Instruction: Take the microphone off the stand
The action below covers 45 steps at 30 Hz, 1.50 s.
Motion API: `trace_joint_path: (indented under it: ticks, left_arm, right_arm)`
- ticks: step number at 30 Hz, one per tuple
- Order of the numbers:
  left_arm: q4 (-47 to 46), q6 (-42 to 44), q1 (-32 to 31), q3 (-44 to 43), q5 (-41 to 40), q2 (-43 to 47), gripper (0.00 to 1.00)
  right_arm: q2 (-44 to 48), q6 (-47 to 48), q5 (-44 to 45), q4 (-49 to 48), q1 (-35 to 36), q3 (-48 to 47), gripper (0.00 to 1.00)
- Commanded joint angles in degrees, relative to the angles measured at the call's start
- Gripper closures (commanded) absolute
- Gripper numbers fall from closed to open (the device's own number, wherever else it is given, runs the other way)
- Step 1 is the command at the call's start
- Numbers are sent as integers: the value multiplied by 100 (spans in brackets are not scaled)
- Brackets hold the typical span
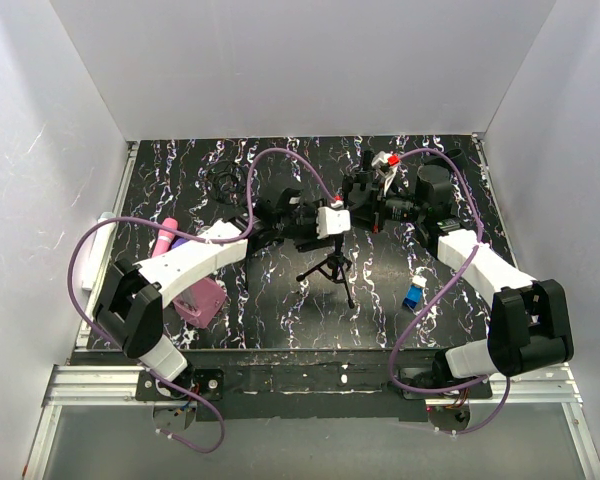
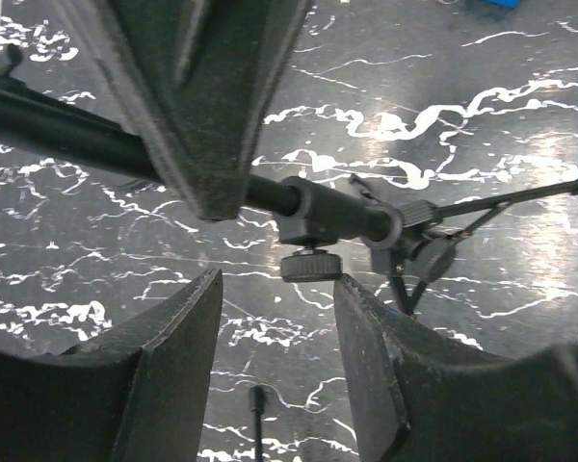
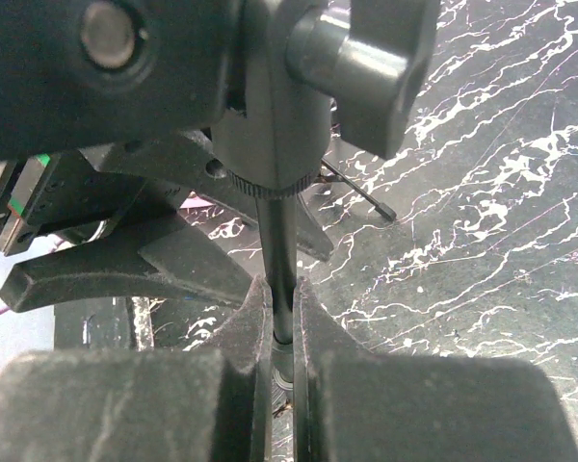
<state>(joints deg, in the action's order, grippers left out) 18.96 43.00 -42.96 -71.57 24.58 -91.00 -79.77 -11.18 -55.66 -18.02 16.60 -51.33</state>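
My right tool (image 3: 281, 289) is clamped tight on the thin rod (image 3: 279, 236) of the stand (image 1: 332, 270), bracing it. My left tool (image 2: 275, 294) has its fingers apart. The rod's collar and its thumb screw (image 2: 308, 263) sit just beyond the tips, untouched.

The microphone (image 3: 125, 87) I take to be the dark body seated at the head of the rod, beside the clamp knob (image 3: 376, 67). It is on the stand in the middle of the bench (image 1: 280, 320), between my two tools, though much of it is hidden.

I judge the bracing done and the removal not yet begun. Next, my left tool should close on the collar's thumb screw and turn it. Meanwhile my right must keep the stand from tipping.

I count two tools, one stand on tripod legs, one microphone, one thumb screw and one clamp knob. Well apart lie two pink objects (image 1: 202, 300) to my left and one blue-and-white item (image 1: 415, 292) to my right.
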Motion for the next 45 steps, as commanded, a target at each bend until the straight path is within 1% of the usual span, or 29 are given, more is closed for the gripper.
trace_joint_path:
  ticks: [1,4,6,8,12,16,21,23,24,26,29,30,31,33,34,37,39,40,45]
  left_arm:
    - [-411,156,-19,-6,-278,65,55]
    - [-481,-37,-37,-41,-313,39,62]
    - [-481,-134,-37,-94,-305,30,64]
    - [-429,-134,-55,-94,-200,47,64]
    - [-244,-56,-55,-94,99,91,61]
    - [-156,-64,-90,-138,170,74,62]
    - [-147,-117,-90,-156,310,48,58]
    - [-147,-187,-98,-182,355,39,58]
    - [-138,-196,-99,-191,363,30,62]
    - [-103,-222,-99,-217,329,4,73]
    - [-112,-362,-99,-269,232,-5,92]
    - [-112,-493,-99,-305,171,-23,98]
    - [-112,-756,-99,-374,57,-49,100]
    - [63,-1432,-29,-690,-76,-163,100]
    - [247,-1861,94,-944,20,-277,100]
    - [713,-3381,612,-1673,782,-724,100]
    - [863,-4200,955,-2000,1616,-1032,100]
    - [864,-4508,1034,-2079,1864,-1103,100]
    - [1250,-5335,1210,-2519,2857,-1542,100]
  right_arm:
    - [23,-306,-191,115,1,-228,99]
    - [31,-306,-174,115,1,-211,99]
    - [40,-306,-165,115,1,-193,99]
    - [31,-315,-156,106,10,-193,99]
    - [23,-332,-147,79,1,-193,99]
    - [-4,-350,-138,62,10,-202,99]
    - [-4,-367,-121,62,1,-184,99]
    - [5,-359,-112,62,1,-184,99]
    - [5,-359,-112,62,1,-184,99]
    - [14,-359,-112,62,1,-175,99]
    - [40,-359,-112,62,1,-149,99]
    - [58,-341,-121,71,10,-149,99]
    - [84,-332,-138,53,1,-132,99]
    - [172,-236,-147,36,1,-97,99]
    - [224,-192,-164,44,10,-96,99]
    - [391,36,-182,141,10,-79,99]
    - [497,151,-209,158,10,-70,99]
    - [549,186,-200,150,1,-53,99]
    - [796,309,-165,159,19,-9,99]
